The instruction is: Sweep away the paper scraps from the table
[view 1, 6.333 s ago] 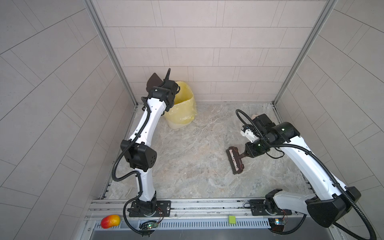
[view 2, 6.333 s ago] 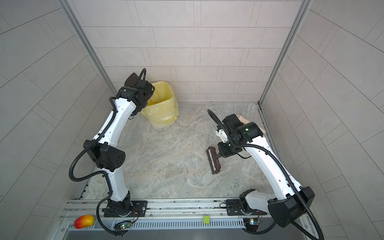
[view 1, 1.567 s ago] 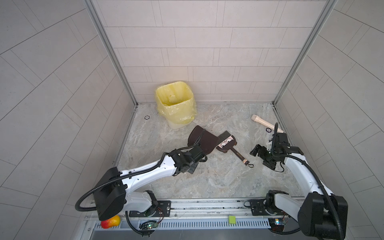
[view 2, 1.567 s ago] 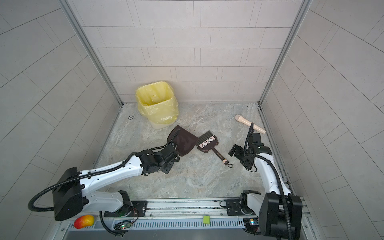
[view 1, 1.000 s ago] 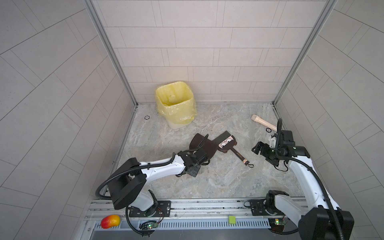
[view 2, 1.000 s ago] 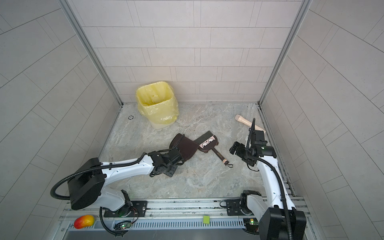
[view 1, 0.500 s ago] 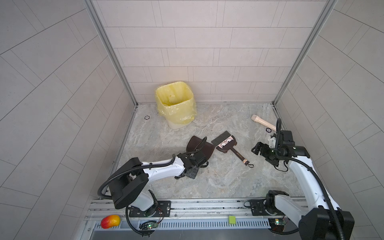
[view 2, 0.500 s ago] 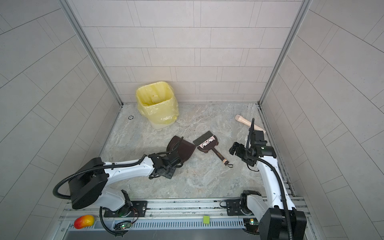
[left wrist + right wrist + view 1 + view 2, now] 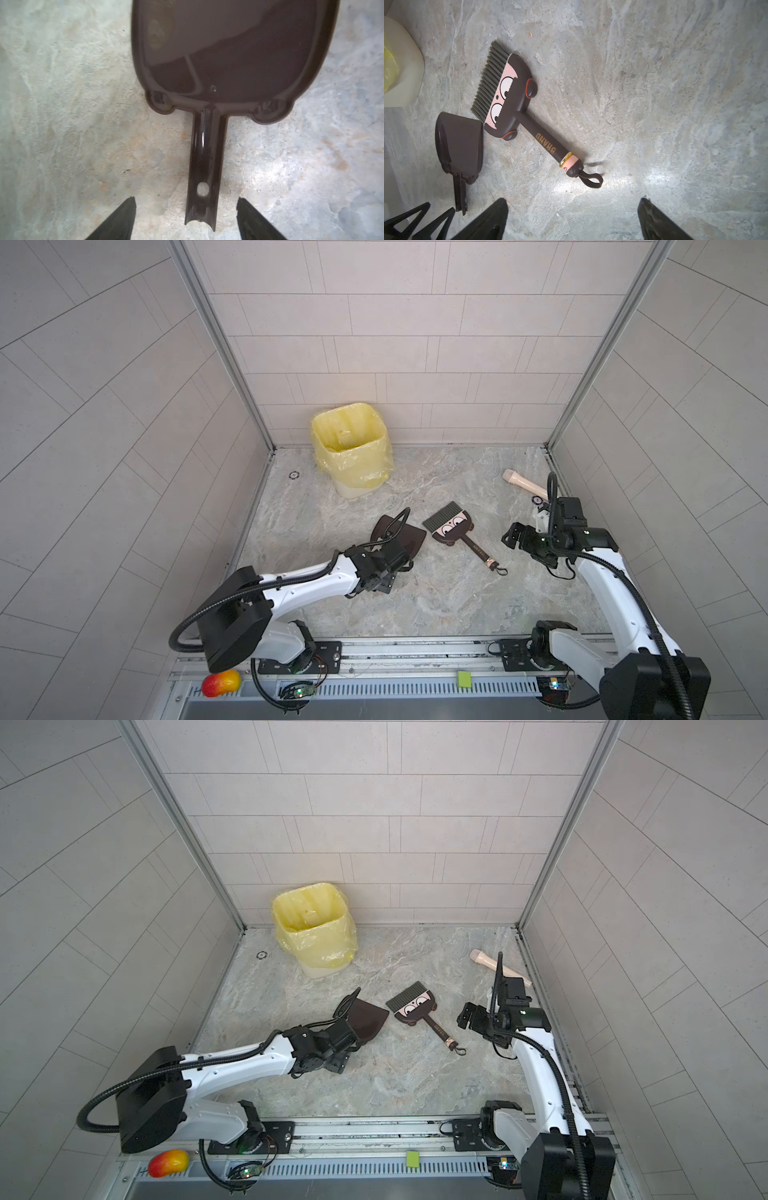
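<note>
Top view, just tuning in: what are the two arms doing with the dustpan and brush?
Neither arm holds anything. The left gripper is open, its jaws either side of the handle of the dark brown plastic dustpan, which lies on the grey marble-like table. The right gripper is open too, hovering clear of the brown cartoon-faced hand brush lying beside the dustpan. I can make out no paper scraps.

L arm stretched low fwd, L gripper (image 9: 185, 200) fingers (image 9: 122, 218) spread apart. R arm bent, R gripper (image 9: 573, 200) wide open.
</note>
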You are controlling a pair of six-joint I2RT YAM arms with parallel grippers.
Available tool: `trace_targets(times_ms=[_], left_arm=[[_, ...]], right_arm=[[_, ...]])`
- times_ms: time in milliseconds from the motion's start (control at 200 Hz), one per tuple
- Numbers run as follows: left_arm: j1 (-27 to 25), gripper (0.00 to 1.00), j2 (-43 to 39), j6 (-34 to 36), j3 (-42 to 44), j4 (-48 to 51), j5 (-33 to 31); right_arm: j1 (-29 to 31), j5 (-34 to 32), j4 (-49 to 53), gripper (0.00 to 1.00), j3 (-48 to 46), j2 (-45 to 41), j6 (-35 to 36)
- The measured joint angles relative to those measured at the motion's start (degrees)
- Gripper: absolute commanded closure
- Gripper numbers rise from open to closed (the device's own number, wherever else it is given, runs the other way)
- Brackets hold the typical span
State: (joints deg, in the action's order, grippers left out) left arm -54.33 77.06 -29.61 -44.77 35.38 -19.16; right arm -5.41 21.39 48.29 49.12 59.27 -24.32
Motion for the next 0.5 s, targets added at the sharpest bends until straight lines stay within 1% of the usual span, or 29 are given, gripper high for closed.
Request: trace_targets(times_ms=[110,275,375,500], left_arm=[[1.8,0.11,-3.7,1.9,-0.8,0.2,-2.9],[9.2,0.07,-8.6,6.6,-1.0,-0.7,-7.9],[14.0,0.07,-11.2,9.9,-0.8,-3.2,-10.6],[19.5,0.04,-14.7,14.5,1.2,-9.4,-13.4]], right_arm=[[3.7,-3.7,-2.1,0.01,2.2,1.1,1.8],[10.3,-11.9,-7.7,0.01,4.6,2.4,6.6],[11.3,-15.8,-12.0,0.01,4.4,3.4,9.4],[11.4,-20.2,-18.6,0.01,2.5,4.2,12.9]])
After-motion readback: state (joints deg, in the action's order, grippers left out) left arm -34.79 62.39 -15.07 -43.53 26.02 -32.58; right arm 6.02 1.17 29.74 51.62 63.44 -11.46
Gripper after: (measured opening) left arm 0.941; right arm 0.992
